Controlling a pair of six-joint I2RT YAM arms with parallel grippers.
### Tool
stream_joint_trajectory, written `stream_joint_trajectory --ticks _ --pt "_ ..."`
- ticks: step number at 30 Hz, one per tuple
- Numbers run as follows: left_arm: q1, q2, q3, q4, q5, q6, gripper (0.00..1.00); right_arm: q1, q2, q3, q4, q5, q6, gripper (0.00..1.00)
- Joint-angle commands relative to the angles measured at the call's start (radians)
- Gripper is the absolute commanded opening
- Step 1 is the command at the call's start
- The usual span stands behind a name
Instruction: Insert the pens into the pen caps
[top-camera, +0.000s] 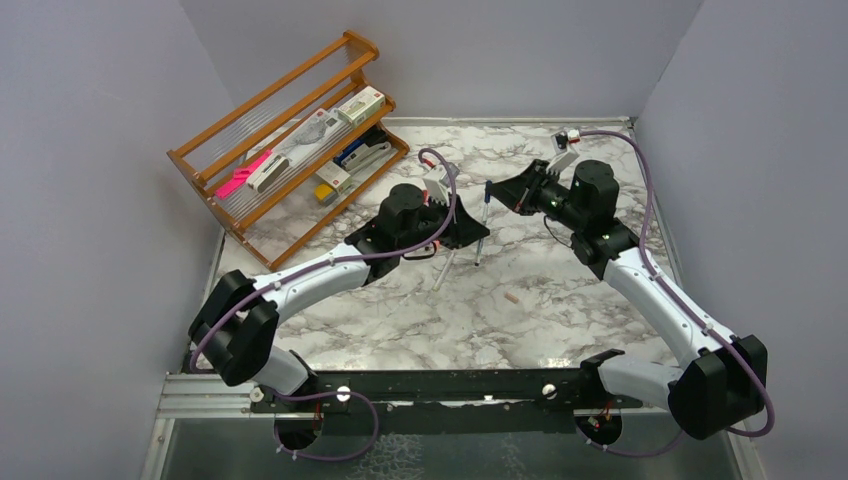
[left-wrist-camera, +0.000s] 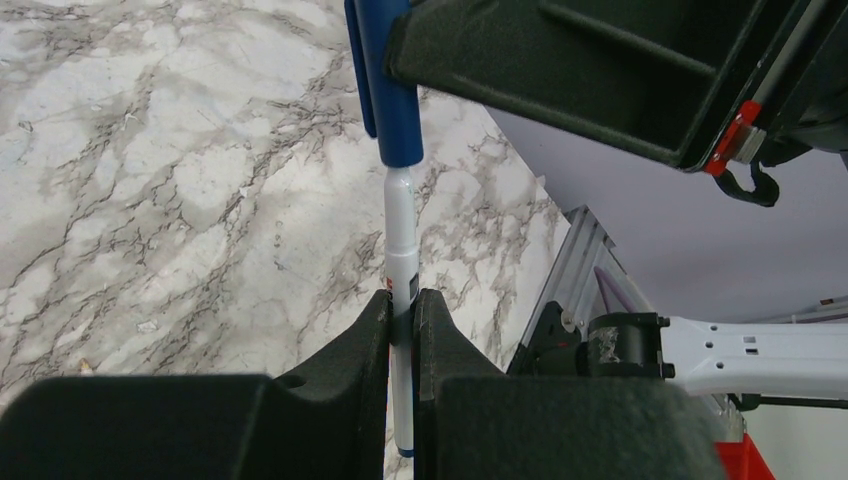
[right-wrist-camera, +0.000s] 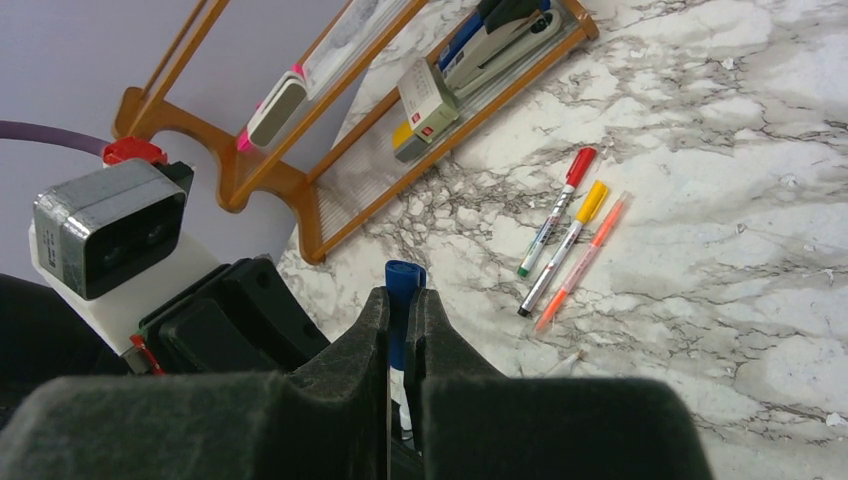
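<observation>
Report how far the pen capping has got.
Done: the red-capped white pen, yellow-capped white pen and salmon-orange pen lie on the marble table. In hand: the left hand grips a white pen barrel, the right hand its dark blue plastic cap, not yet pushed home. Left: the loose white pen and the loose pale pink cap, probably a pair.

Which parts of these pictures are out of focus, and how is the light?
Top view: even light, soft shadows, everything sharp. Left wrist view: the left fingers look soft; the pen and blue cap are clear. Right wrist view: the right fingers are blurred; the three pens beyond are sharp.
</observation>
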Motion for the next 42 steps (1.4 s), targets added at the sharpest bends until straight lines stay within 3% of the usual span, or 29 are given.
stream_joint_trajectory --ticks 1,15,25,36,42 --pt "0.000 0.025 0.058 0.030 -0.001 0.015 0.00 0.011 -0.029 -0.017 -0.002 -0.024 -0.016 0.01" --pt "0.025 0.040 0.093 0.028 -0.011 -0.008 0.00 0.011 -0.039 -0.025 -0.016 -0.020 -0.024 0.01" --pt "0.086 0.133 0.262 0.029 0.025 -0.037 0.00 0.012 -0.095 -0.086 -0.093 -0.090 -0.161 0.01" --pt "0.127 0.197 0.464 0.029 0.066 0.001 0.00 0.012 -0.067 -0.111 -0.143 -0.212 -0.166 0.01" --pt "0.162 0.194 0.465 0.025 0.106 0.013 0.00 0.012 -0.086 -0.090 -0.143 -0.137 -0.124 0.01"
